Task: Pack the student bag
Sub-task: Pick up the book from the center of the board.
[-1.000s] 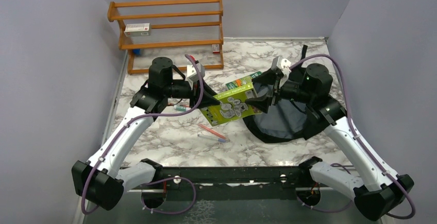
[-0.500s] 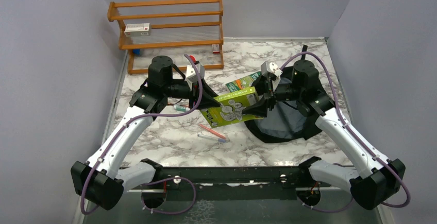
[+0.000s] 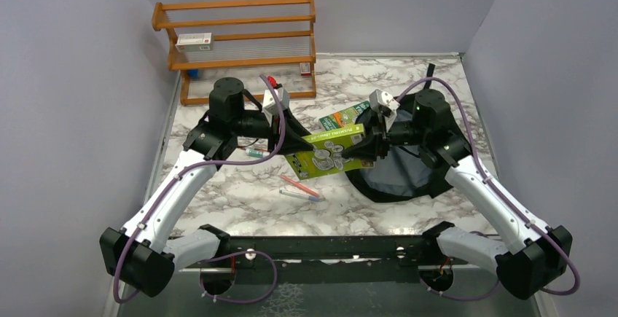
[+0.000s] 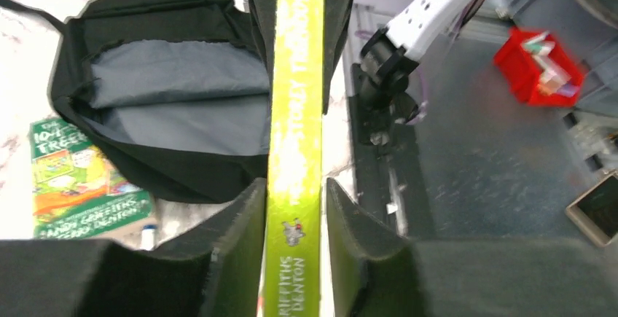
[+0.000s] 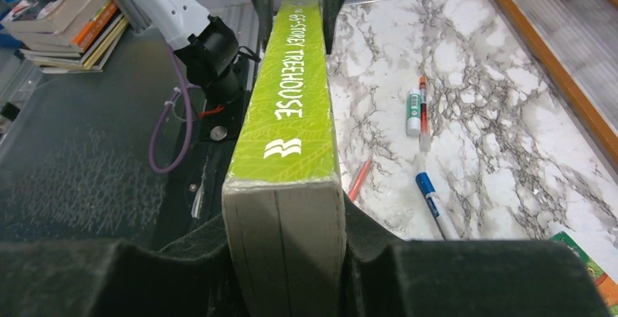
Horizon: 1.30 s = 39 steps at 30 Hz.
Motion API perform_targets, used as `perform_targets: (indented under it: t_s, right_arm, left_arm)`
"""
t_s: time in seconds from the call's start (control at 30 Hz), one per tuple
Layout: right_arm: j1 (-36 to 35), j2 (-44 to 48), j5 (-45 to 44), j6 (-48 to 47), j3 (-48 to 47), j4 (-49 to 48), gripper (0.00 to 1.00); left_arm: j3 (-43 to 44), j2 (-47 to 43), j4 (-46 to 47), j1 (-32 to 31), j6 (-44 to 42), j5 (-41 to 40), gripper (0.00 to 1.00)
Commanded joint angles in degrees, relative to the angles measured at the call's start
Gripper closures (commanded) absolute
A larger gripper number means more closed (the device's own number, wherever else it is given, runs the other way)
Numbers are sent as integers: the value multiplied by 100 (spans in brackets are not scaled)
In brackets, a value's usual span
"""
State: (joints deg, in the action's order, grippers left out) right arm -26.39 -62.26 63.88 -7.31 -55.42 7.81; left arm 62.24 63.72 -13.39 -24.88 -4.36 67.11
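While left gripper and right gripper clamp the stiff green book, the limp student bag gapes open, likely best gripped at its rim.

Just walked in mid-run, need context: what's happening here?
Looks like a mid-air handover. The left fingers and right fingers are both clamped on the lime-green book, one at each end, holding it above the marble table. The black backpack lies open under the right arm. A second green book and a few pens lie on the table, not yet packed.
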Motion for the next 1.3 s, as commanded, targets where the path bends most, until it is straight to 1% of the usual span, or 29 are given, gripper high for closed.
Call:
perform_targets:
  t_s: [0.0,0.07,0.1,0.13,0.17,0.3,0.47,0.53,0.63,0.67,0.9,1.1,1.27]
  right_arm:
    - [4,583,-480,675,356,-1217,99]
    - [2,768,-603,1026,531,-1568,99]
    - [5,847,-646,1221,573,-1734,99]
    - [3,895,-646,1359,587,-1883,99]
    - [7,945,-609,1467,580,-1995,99]
    - [5,1080,-436,1915,516,-2459,99]
    - [6,1289,-465,2242,403,-2887,99]
    - [3,1384,-564,2287,351,-2952,99]
    - [2,1509,-834,2374,284,-2999,99]
    - [9,1552,-894,2424,269,-3036,99]
    - [2,1546,-929,2911,236,-3693,99]
    - [2,1220,-766,3251,163,-4224,99]
    - [3,1075,-748,3337,106,-4324,99]
  left_arm:
    - [189,-153,512,-16,351,-34,43]
    - [163,-274,597,-16,408,-158,28]
    - [152,-339,653,-16,493,-209,13]
    - [142,-405,722,-16,627,-281,3]
    - [133,-478,795,-16,688,-319,1]
    - [69,-743,1063,-16,833,-353,1]
    - [-75,-846,1591,-16,1290,-427,1]
    - [-185,-882,2033,-16,1685,-400,1]
    - [-394,-906,3030,-16,2497,-175,1]
    - [-415,-898,3200,-16,2662,-122,1]
    - [-405,-878,3271,-87,2833,-223,2]
    - [-444,-789,3342,-252,2906,-307,15]
    - [-459,-727,3351,-335,2876,-294,28]
